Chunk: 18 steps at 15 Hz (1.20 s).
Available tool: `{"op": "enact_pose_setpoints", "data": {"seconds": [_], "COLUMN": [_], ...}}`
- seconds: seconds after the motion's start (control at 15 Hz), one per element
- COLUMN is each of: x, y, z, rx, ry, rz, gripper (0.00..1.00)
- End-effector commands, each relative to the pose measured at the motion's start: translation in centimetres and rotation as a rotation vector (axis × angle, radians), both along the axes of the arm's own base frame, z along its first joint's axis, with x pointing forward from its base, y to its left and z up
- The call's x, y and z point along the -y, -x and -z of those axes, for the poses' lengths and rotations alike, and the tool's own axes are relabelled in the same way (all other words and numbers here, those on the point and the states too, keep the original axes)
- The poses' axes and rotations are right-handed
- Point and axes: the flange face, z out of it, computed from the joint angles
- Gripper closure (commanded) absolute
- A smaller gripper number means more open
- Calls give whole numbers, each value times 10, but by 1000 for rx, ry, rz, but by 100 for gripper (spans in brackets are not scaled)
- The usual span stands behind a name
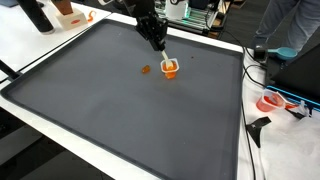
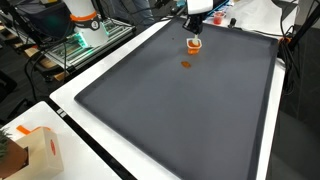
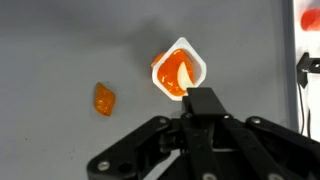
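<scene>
A small white cup (image 3: pixel 178 72) with orange contents sits on a dark grey mat (image 1: pixel 120 110); it also shows in both exterior views (image 1: pixel 170 69) (image 2: pixel 194 44). My gripper (image 3: pixel 203 100) is right over it, fingers pressed on the white spoon handle that sticks out of the cup. The gripper also shows in both exterior views (image 1: pixel 162 50) (image 2: pixel 197 30). A small orange piece (image 3: pixel 104 97) lies on the mat a short way from the cup, apart from it (image 1: pixel 145 70) (image 2: pixel 186 64).
The mat (image 2: pixel 180 110) covers a white table. An orange and white object (image 1: pixel 272 102) lies at one table edge. A cardboard box (image 2: pixel 40 152) stands at a table corner, and an orange and white object (image 2: pixel 82 12) stands past the far side of the table.
</scene>
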Motion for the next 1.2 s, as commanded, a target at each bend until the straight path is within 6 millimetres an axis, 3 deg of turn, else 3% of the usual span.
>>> {"op": "enact_pose_setpoints", "data": {"seconds": [0.0, 1.13], "x": [7, 62], "y": [2, 4], "z": [9, 50], "rx": [15, 66], "ry": [-58, -306], "rz": [-9, -57], "gripper": [97, 97]}}
